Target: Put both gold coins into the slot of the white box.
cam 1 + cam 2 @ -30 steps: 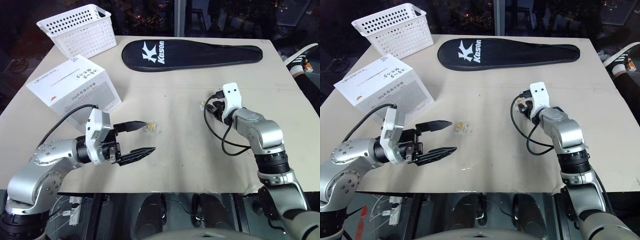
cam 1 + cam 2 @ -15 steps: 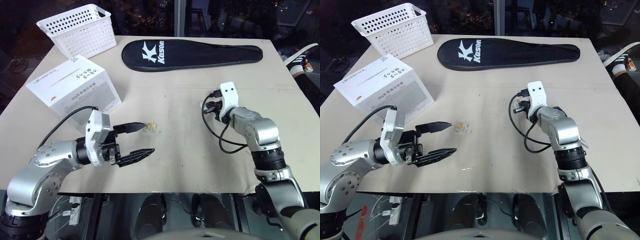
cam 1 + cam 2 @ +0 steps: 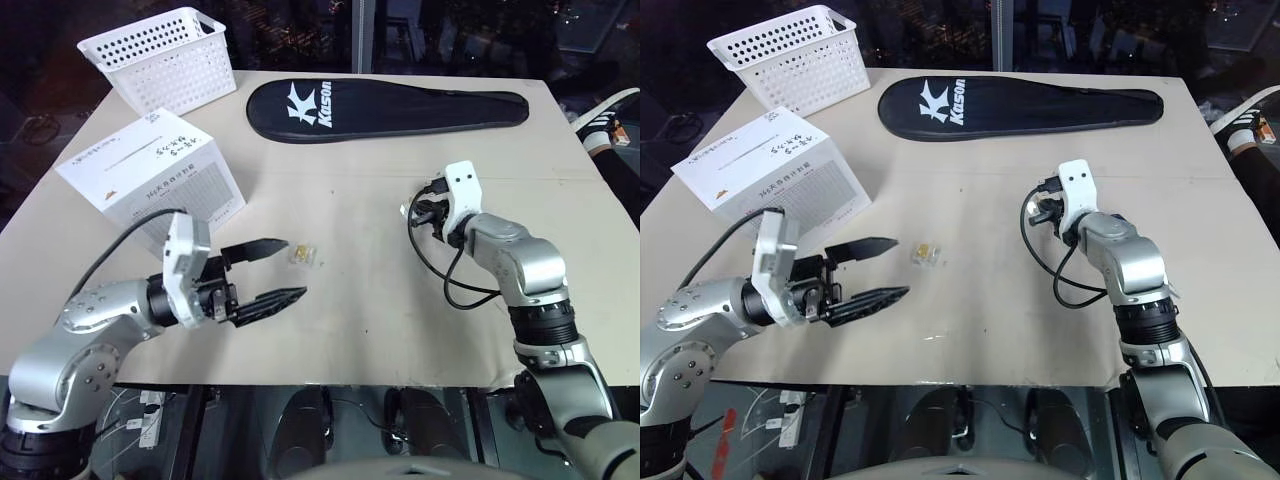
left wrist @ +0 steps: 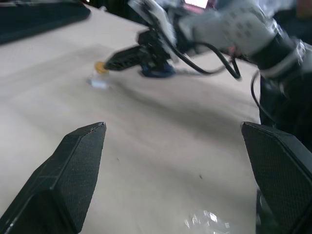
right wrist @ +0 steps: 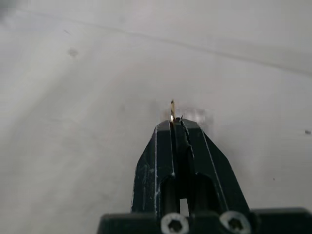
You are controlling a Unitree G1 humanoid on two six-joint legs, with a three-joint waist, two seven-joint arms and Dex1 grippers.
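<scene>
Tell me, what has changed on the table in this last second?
Very little. The right gripper is now pinched shut on the edge of one small gold coin; the earlier pictures hide whether it had already closed. The left gripper stays open beside the other gold coin in its clear case. The white cardboard box, white perforated basket and black racket cover lie as before.

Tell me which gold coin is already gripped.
The gold coin pinched edge-on in the shut right gripper. The other coin lies on the table by the open left gripper.
</scene>
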